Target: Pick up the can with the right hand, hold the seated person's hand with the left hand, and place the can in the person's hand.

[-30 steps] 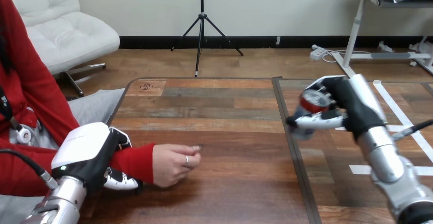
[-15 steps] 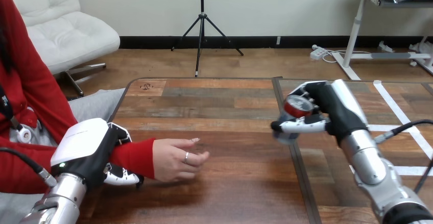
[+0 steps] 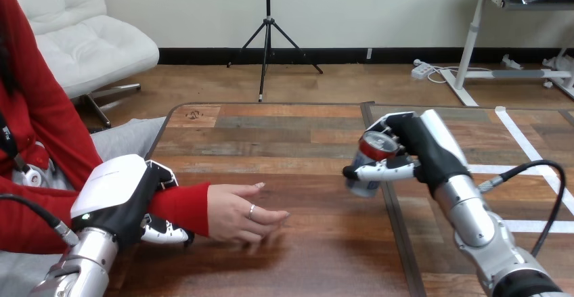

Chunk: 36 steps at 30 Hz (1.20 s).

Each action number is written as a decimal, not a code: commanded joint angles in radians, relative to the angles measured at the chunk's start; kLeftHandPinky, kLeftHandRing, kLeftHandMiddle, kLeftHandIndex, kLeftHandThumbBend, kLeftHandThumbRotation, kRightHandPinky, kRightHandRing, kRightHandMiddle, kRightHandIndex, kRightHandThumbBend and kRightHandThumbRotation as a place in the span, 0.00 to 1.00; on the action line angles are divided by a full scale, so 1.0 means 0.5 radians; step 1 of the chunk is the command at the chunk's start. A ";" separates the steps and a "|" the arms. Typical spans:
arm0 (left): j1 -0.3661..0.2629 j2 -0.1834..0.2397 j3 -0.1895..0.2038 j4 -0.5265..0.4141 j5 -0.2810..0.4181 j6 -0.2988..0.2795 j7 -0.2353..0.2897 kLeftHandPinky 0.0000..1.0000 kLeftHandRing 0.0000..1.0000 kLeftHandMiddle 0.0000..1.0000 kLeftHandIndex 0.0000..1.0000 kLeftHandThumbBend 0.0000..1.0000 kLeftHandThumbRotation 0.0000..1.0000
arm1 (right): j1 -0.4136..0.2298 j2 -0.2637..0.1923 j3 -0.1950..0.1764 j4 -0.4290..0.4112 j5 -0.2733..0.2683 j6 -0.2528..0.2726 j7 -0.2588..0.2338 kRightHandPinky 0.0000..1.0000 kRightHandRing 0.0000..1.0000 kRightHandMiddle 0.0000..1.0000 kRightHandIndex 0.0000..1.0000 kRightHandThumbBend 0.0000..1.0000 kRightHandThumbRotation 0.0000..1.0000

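Note:
A silver can with a red top [image 3: 371, 159] hangs above the table's middle right, tilted, with my right hand [image 3: 409, 149] shut on it. The person's hand [image 3: 241, 214] is just above the table at the lower left, fingers stretched toward the can and spread. My left hand [image 3: 123, 200] is curled round the person's forearm at the red sleeve [image 3: 177, 206], its fingers showing under the sleeve. The can is about a hand's width to the right of the person's fingertips and higher.
The wooden table [image 3: 291, 141] is made of two tops with a dark seam [image 3: 389, 202] running front to back under the can. White tape strips [image 3: 535, 155] mark the right top. A black cable [image 3: 541, 182] loops by my right forearm.
My right hand has carried the can leftward across the seam toward the person's hand. The person's hand has uncurled, its fingers now stretched out. My left hand stays on the forearm.

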 commanded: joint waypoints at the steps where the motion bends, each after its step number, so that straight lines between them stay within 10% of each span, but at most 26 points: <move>1: -0.427 -0.070 0.034 -0.214 -0.047 -0.114 0.088 0.25 0.31 0.35 0.34 0.70 0.00 | -0.351 0.046 0.008 -0.144 -0.001 -0.024 -0.026 0.34 0.36 0.42 0.44 0.82 0.00; 36: -0.666 -0.308 -0.051 -0.124 -0.031 -0.020 -0.002 0.26 0.32 0.37 0.36 0.69 0.00 | -0.358 0.155 0.000 -0.328 0.032 -0.034 0.102 0.36 0.37 0.43 0.44 0.78 0.00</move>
